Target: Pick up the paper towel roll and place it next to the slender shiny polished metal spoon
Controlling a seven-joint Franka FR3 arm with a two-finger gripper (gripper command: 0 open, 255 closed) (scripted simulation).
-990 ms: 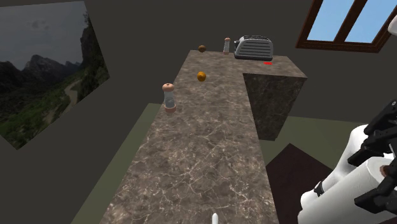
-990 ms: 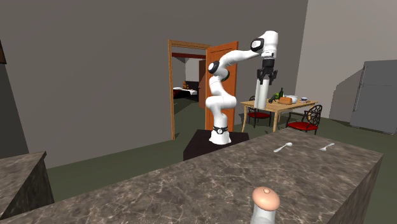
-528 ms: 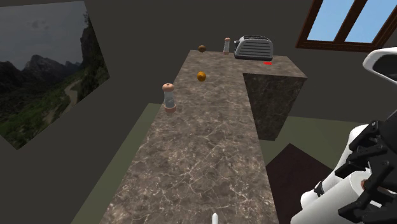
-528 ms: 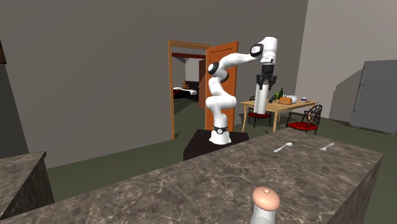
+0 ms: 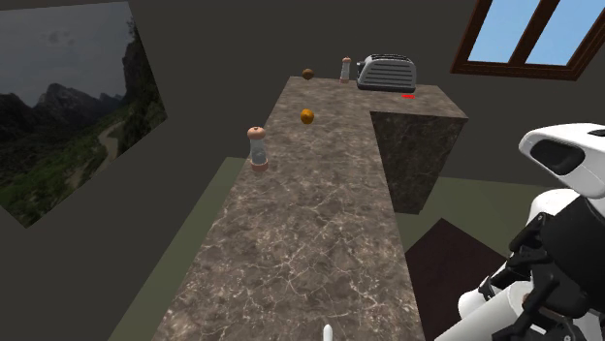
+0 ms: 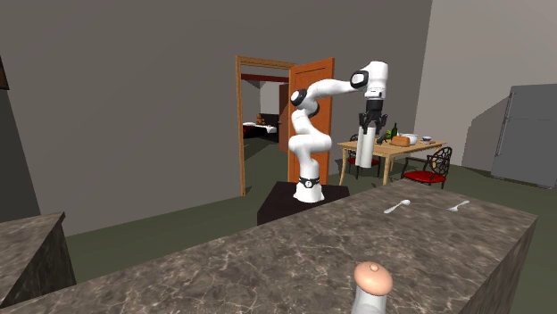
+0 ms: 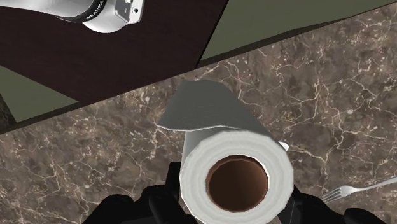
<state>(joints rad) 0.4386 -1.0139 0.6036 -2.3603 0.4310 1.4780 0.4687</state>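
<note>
Transport stage in hand. In the second exterior view the gripper [image 6: 369, 123] hangs from the raised arm above the stand [image 6: 290, 201], its jaws pinched against either side of the paper towel roll [image 6: 365, 150]. The roll hangs upright, clear of every surface. The wrist view looks down the roll's brown core, with the marble counter [image 7: 95, 159] beneath and the counter's edge close behind.

Pickup is judged complete; placement is not yet done. The spoon [image 6: 397, 207] lies on the counter to the second exterior view's right of the roll and well below it. The next move calls for carrying the roll sideways over the counter and lowering it upright onto bare marble just beside the spoon. The jaws should part only once the roll's base is seated.

Surroundings, second exterior view, left to right:
- An orange door [image 6: 318, 89] stands open behind the arm; no concern.
- A mill with a rounded cap [image 6: 372, 284] stands on the counter's near side, well apart from the spoon.
- A dining table [image 6: 402, 147] with bottles sits in the background, off the route.
- A fork [image 6: 458, 206] lies near the spoon on its far side. It limits the free marble, so the side nearer the arm looks the safer landing spot.
- A grey refrigerator [image 6: 536, 134] stands at the far wall.

Risk noted: the roll is tall for its base, and a tilted or early release could topple it onto the cutlery.
</note>
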